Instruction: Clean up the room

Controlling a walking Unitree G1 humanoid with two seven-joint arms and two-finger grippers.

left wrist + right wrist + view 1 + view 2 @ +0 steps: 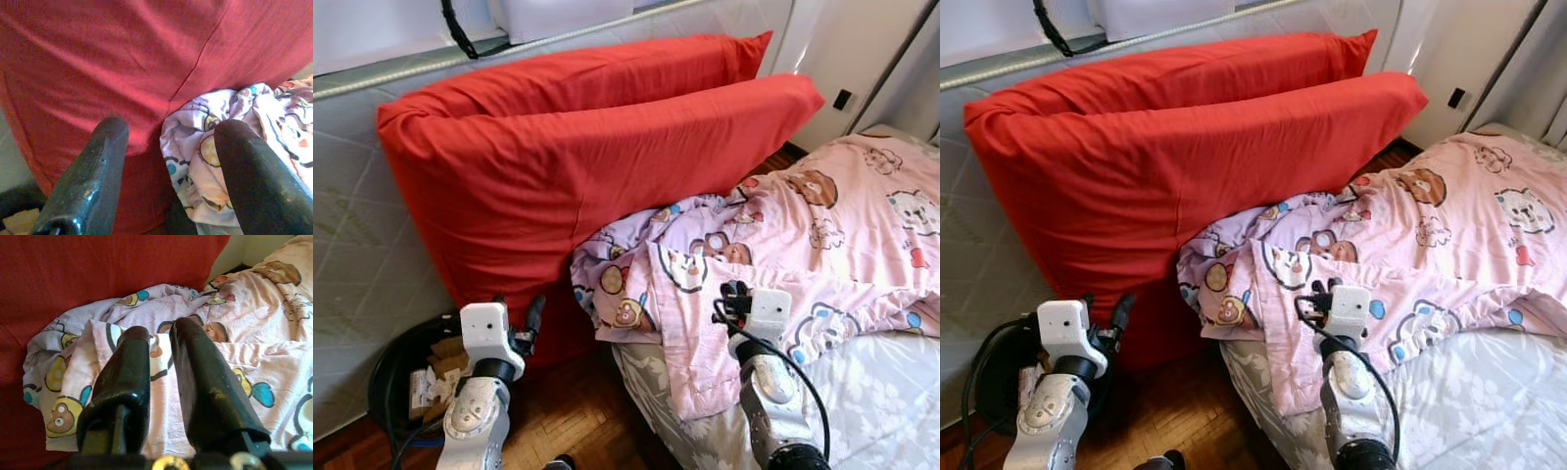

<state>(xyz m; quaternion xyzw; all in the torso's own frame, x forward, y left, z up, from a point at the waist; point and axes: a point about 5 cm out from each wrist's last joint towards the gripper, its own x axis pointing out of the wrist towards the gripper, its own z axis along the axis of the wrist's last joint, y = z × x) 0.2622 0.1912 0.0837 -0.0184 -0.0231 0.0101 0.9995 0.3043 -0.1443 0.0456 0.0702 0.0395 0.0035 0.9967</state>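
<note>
Mattress (352,245): pale and quilted, standing on its side at the far left, behind the cushion.
Bin (396,377): black, on the floor at lower left against the mattress, holding cardboard scraps; any print on them is too small to read.
Left end effector (166,161): low at the left, beside the bin, fingers spread wide; it points at the lower part of the cushion and holds nothing.
Cushion (597,147): one large red one, folded double and standing on edge, leaning on the mattress between floor and bed. No label visible.
Floor (568,411): dark wood parquet between bin and bed.
Blanket (783,245): pink and lilac, printed with cartoon bears and animals, lying crumpled across the bed; its bunched left end touches the cushion's lower corner. No legible writing in the print.
Right end effector (161,357): over the blanket's near edge, fingers close together with a narrow gap; whether cloth is pinched cannot be told.
Bed (862,392): grey floral sheet, at the right under the blanket.
</note>
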